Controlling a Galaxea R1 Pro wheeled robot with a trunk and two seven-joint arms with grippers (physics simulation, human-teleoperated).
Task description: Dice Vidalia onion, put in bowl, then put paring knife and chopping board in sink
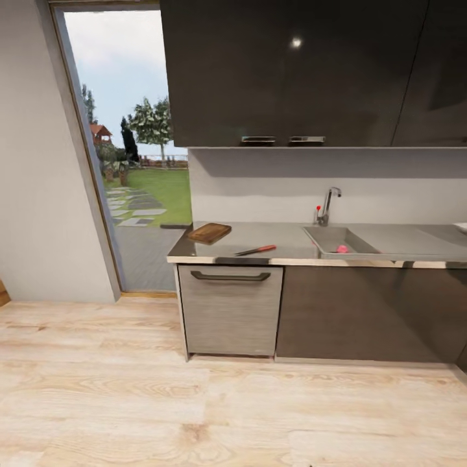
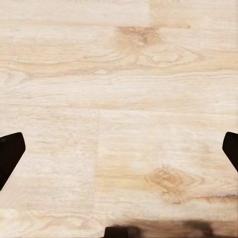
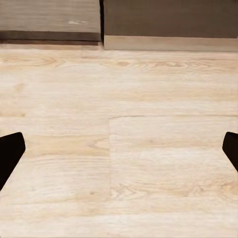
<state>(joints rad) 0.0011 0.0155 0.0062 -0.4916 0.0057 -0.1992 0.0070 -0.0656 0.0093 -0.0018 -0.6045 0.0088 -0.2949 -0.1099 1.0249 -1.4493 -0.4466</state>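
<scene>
Across the wood floor I face the kitchen countertop. The brown chopping board lies at its left end. The paring knife with its orange-red handle rests near the front edge, right of the board. The pinkish Vidalia onion sits inside the sink, below the chrome tap. A white bowl edge peeks in at the far right of the counter. My left gripper is open over bare floor planks. My right gripper is open too, over floor near the cabinet plinth.
A grey drawer front with a long black handle sits under the board and knife. Glossy black upper cabinets hang over the counter. An open doorway to a garden stands left of the counter. Wood floor stretches between me and the cabinets.
</scene>
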